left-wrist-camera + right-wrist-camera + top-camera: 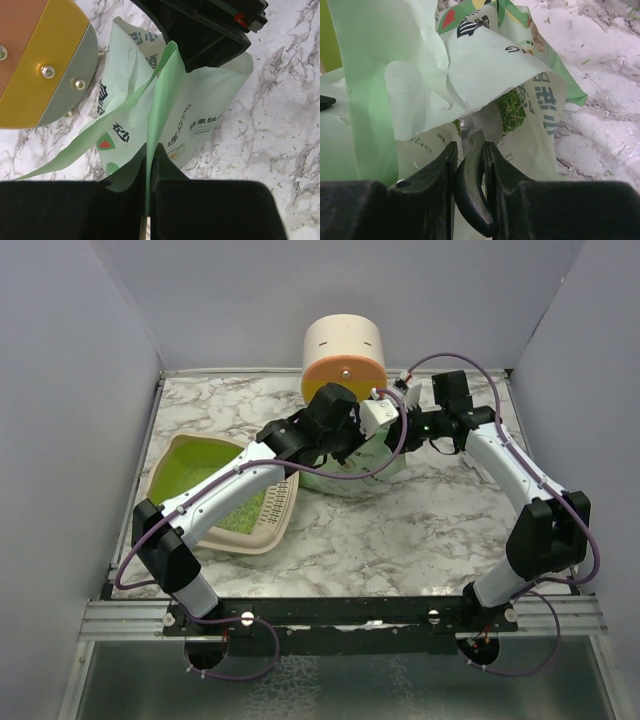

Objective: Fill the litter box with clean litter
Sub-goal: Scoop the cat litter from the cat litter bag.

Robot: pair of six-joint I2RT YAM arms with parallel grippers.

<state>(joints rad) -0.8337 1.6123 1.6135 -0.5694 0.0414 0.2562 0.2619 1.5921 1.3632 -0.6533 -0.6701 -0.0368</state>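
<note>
Left gripper is clenched on a raised fold of the mint-green bag, the thin film pinched flat between both fingers. Right gripper is closed on the dark curved handle of the scoop; the grey metal end of the scoop enters the bag mouth. Greenish granular litter is visible inside the opening, just beyond the scoop. A few loose granules lie scattered on the marble tabletop beside the bag.

The bag stands near the middle of the tabletop's far edge, directly in front of the cream cylinder, whose orange face points toward the arms. The litter box lies at the tabletop's left edge, set at an angle, near the bag. The left arm crosses above the litter box.
</note>
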